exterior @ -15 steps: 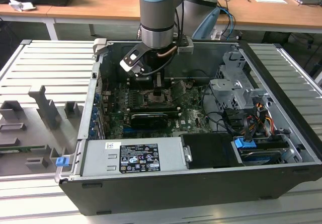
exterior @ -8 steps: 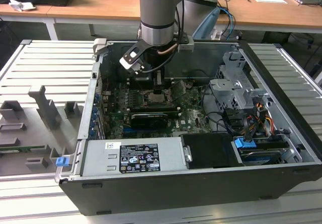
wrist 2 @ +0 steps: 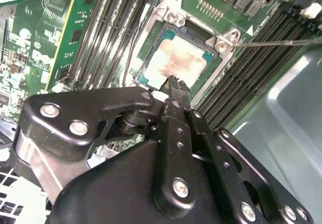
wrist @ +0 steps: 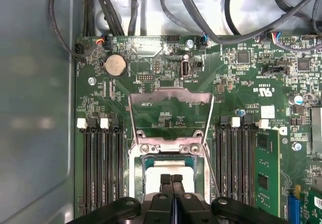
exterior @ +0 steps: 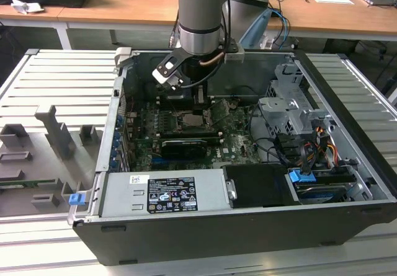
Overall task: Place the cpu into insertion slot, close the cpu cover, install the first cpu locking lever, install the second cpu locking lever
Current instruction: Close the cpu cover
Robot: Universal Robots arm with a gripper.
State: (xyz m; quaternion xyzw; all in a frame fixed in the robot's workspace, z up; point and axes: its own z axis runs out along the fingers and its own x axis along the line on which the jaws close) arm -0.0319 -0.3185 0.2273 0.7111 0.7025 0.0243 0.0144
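The cpu (wrist: pixel 153 176) is seated in the insertion slot (wrist: pixel 135 173) — cpu cover (wrist: pixel 171 95) raised, locking levers (wrist 2: pixel 282 43) unlatched — end effector (wrist: pixel 171 177) pressed together, empty.

The arm (exterior: pixel 200 9) points straight down, tool (wrist: pixel 171 177) pinched closed.

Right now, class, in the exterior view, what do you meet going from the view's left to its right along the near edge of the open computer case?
Small blue clip → silver box with a label → flat black cover → blue tab.
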